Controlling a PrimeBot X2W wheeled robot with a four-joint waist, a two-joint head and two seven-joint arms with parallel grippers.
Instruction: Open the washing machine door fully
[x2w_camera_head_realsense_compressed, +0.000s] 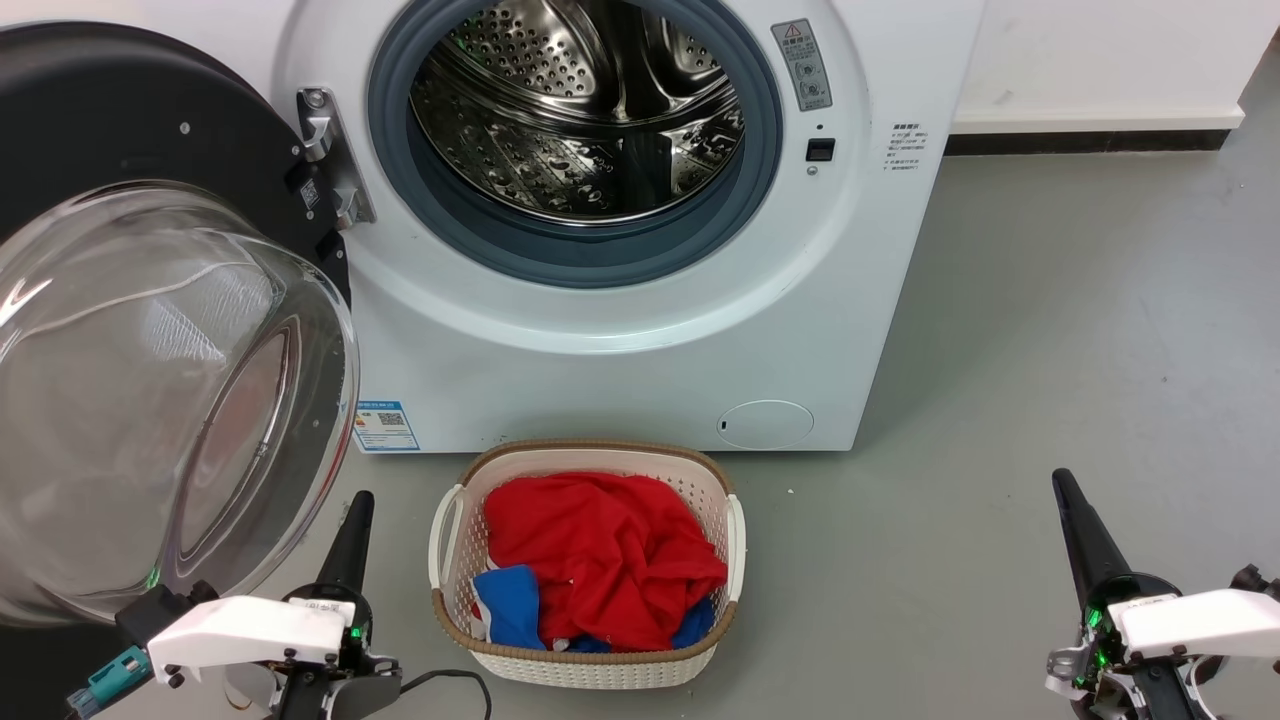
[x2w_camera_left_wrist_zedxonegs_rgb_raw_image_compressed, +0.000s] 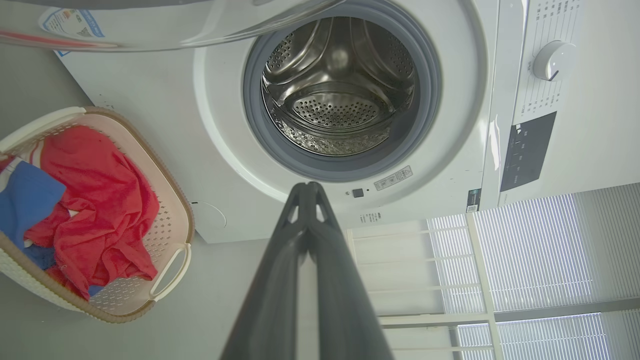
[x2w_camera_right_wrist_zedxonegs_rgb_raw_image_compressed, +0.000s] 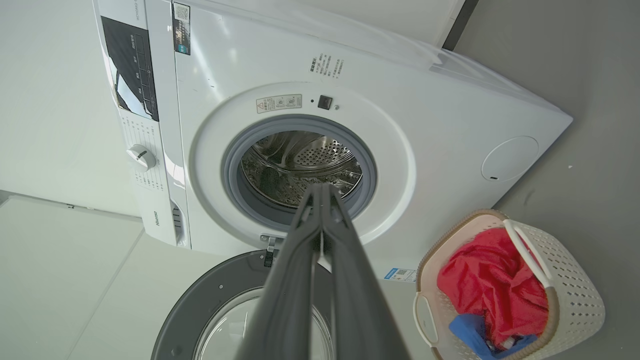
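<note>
- The washing machine door (x2w_camera_head_realsense_compressed: 170, 330) stands swung out on the robot's left, hung from a metal hinge (x2w_camera_head_realsense_compressed: 325, 150) at the left of the opening. Its inner face is turned towards the head camera.
- The door is a round, glossy black disc with a clear domed glass bowl bulging from its centre. The glass is smooth and carries pale reflections.
- The drum (x2w_camera_head_realsense_compressed: 590, 110) lies fully uncovered: shiny perforated steel with raised ribs, ringed by a thick grey rubber seal (x2w_camera_head_realsense_compressed: 560, 250).
- The washing machine (x2w_camera_head_realsense_compressed: 620, 370) is smooth white, with a round cap (x2w_camera_head_realsense_compressed: 765, 424) low on its front and a blue label (x2w_camera_head_realsense_compressed: 385, 427) at its lower left corner.
- A white dial (x2w_camera_left_wrist_zedxonegs_rgb_raw_image_compressed: 552, 60) and a dark panel (x2w_camera_left_wrist_zedxonegs_rgb_raw_image_compressed: 525, 150) sit on its control strip.
- A basket (x2w_camera_head_realsense_compressed: 450, 540) stands on the grey floor (x2w_camera_head_realsense_compressed: 1050, 350) just before the machine, between the two arms. It is pale perforated plastic with a brown woven rim and loop handles.
- In it lie a crumpled red cloth (x2w_camera_head_realsense_compressed: 600, 550) and a blue cloth (x2w_camera_head_realsense_compressed: 510, 605).
- The left claw (x2w_camera_head_realsense_compressed: 360, 500) is low and close beside the bowl's lower edge. Its dark tapered fingers are pressed together at the tips, with nothing between them.
- The right claw (x2w_camera_head_realsense_compressed: 1062, 480) is over bare floor, well apart from the door and right of the basket. Its fingers are closed tip to tip and empty.
</note>
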